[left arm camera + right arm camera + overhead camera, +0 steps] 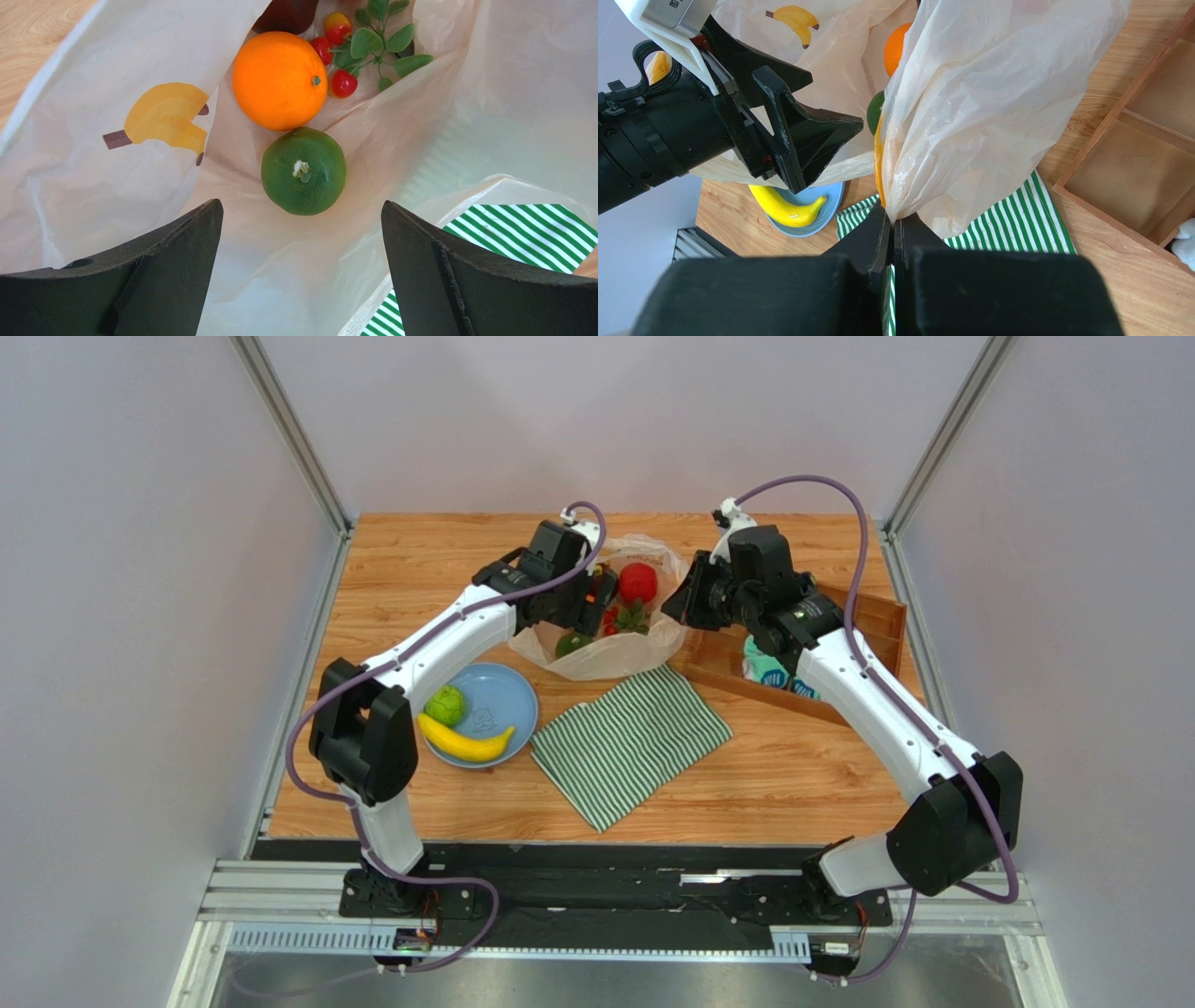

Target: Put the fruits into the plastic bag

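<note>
The plastic bag (617,655) lies at the table's middle back with its mouth held up. Inside it lie an orange (279,80), a green fruit (304,170), red berries with leaves (342,52), a dark fruit (284,12) and a red apple (637,583). My left gripper (302,234) is open and empty over the bag's mouth, just above the green fruit; it also shows in the top view (598,599). My right gripper (892,218) is shut on the bag's edge and lifts it, as the top view (682,602) also shows. A banana (464,744) and a green apple (445,706) lie on the blue plate (508,703).
A green-striped cloth (631,742) lies in front of the bag, partly under it. A wooden tray (867,623) with rolled socks (765,669) stands at the right, under my right arm. Grey walls close in both sides.
</note>
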### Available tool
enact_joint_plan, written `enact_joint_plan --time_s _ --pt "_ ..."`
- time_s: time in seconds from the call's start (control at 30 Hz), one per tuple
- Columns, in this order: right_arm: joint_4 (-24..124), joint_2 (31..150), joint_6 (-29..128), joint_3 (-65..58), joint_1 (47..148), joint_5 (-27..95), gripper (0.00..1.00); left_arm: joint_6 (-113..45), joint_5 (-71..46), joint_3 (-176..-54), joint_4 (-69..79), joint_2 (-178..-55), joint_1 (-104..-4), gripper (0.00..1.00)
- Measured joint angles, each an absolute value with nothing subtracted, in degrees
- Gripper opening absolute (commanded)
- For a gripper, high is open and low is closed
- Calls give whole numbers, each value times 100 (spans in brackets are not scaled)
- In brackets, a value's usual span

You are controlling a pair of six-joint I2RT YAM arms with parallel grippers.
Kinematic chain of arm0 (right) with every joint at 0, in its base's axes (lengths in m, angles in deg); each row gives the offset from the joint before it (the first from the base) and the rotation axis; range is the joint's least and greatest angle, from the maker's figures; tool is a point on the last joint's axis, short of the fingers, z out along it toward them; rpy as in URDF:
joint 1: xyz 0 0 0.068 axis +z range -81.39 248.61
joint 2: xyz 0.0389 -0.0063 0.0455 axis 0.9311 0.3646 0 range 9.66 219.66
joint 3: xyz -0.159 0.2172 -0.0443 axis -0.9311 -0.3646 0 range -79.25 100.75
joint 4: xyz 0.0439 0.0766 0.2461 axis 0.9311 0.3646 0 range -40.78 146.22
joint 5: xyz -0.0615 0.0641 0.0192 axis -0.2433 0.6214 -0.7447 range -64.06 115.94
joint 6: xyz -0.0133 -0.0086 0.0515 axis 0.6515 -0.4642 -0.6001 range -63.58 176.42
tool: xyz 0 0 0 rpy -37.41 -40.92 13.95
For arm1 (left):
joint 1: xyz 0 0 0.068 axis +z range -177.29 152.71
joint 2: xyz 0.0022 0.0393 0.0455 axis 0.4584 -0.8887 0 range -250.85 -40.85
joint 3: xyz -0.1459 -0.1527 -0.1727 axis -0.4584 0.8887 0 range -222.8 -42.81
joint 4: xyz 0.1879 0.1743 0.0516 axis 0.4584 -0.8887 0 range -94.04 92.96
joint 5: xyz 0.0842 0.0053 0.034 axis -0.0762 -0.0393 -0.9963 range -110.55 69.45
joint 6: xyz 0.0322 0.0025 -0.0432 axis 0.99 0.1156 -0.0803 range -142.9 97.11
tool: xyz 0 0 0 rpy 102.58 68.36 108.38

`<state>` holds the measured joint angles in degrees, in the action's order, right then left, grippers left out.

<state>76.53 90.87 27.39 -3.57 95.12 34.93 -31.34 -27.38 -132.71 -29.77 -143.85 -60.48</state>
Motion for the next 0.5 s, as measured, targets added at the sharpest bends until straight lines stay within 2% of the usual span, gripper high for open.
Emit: enact_joint_plan --time_s 0.27,0.5 --pt "7653 9087 2743 -357 9512 3493 0 -3126 -2406 -13245 -2841 -14372 -6048 90" --pt "7653 9087 2745 -357 9512 3491 0 -2966 -1123 -12613 -2278 -13718 -6052 89"
